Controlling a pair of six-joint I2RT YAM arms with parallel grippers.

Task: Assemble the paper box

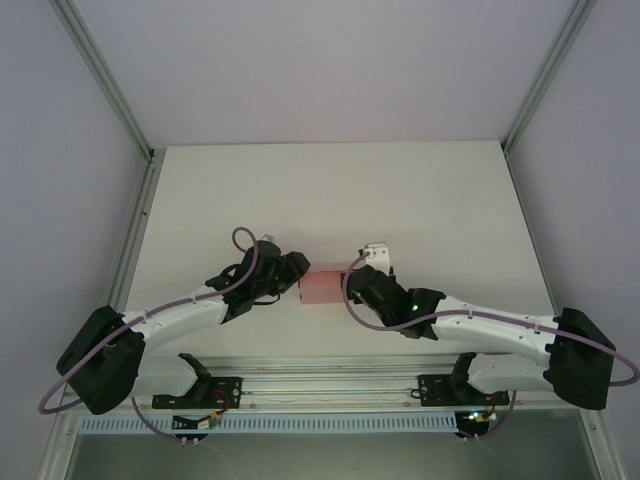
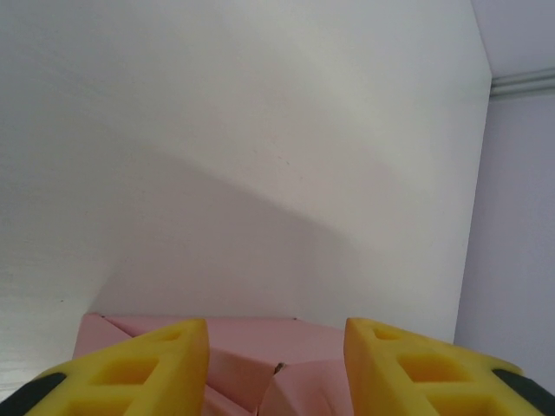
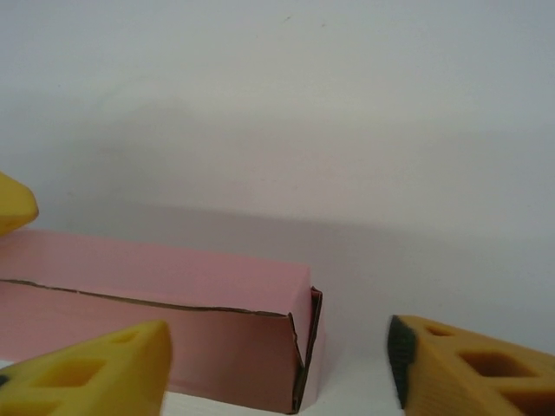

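The paper box point(image 1: 322, 285) lies on the desk point(image 1: 330, 190), down toward 6 o'clock from the desk's middle and just ahead of my two arm bases. It is already folded up into a small pink rectangular shape. My left pincer point(image 2: 276, 334) sits at its 9 o'clock end and my right pincer point(image 3: 277, 334) at its 3 o'clock end.

On the left, my jaws stand about half apart with pink card between them, and I see folded flaps meeting at a crease. I cannot tell whether the pads are actually pressing on the card or just straddling it.

On the right, the jaws are wide apart and hold nothing. The box lies low across my right wrist view from 9 o'clock toward the centre. A dark seam runs along its upper edge, and the end corner gapes a little. One finger is in front of the box, and the other is well clear of it at 4 o'clock.

My read is that the body is formed and I'm on the closing stage, getting the ends and that long seam to sit shut.

The next move probably calls for the left side to steady the box. The right then comes in at the gaping 3 o'clock end and presses it home, gently, because card this thin will likely buckle or skate across the desk.
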